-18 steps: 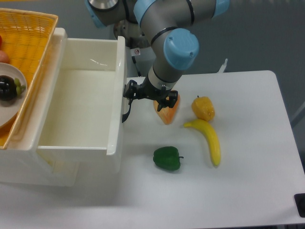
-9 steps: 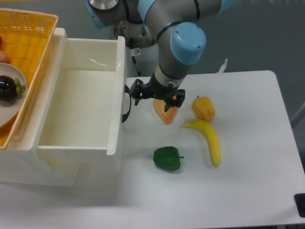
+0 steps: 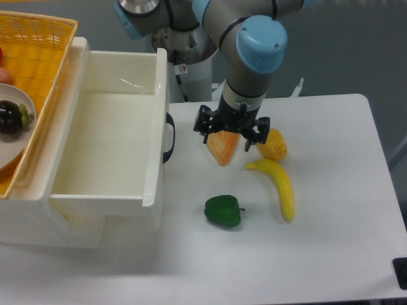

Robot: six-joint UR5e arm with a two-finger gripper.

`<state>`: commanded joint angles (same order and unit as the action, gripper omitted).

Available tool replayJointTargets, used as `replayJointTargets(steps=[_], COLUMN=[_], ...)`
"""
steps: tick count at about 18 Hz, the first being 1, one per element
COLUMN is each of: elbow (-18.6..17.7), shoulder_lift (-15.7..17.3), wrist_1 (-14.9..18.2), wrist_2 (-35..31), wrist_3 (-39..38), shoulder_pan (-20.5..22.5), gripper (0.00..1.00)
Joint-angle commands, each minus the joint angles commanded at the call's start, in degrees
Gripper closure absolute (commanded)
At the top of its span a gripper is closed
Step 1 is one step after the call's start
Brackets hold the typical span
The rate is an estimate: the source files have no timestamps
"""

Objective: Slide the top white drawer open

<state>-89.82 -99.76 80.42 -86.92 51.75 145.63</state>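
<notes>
**Top drawer standing open, arm clear of the handle**

I'm looking at the top white drawer [image 3: 105, 143] first, because it fills the left half of my view: it's sitting pulled far out of the cabinet over the white table [image 3: 331, 254], its pale inside bare and fully showing. Its curved black handle [image 3: 169, 138] is hanging on the front face with nothing touching it. I'm reading the slide as done, or as good as done; whether the drawer has more travel left I can't tell from here.

Above the cabinet, at the left edge, the yellow wicker basket [image 3: 38, 51] is resting with a plate [image 3: 14, 149] in it that carries a dark round fruit [image 3: 11, 117].

The UR5e arm [image 3: 251, 57] is reaching down over the middle of the table, and the gripper [image 3: 231, 129] is hovering well apart from the handle, right over the orange wedge-shaped piece [image 3: 220, 149]. Its fingers are standing spread, and I'm seeing nothing held between them.

Around it, smaller things are lying: a banana [image 3: 277, 184] on the right, an orange-yellow pepper [image 3: 272, 145] just above the banana, and a green bell pepper [image 3: 223, 211] nearer the front.

What's left, as I'm judging it, is only getting the arm away.
</notes>
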Motion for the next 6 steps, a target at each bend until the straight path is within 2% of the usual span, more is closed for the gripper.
replayJointTargets(steps=[6], elbow=[-0.1], shoulder_lift=[0.2], wrist_1=[-0.3], wrist_2=[0.1], wrist_3=[0.8], shoulder_pan=[1.0], gripper=[0.0])
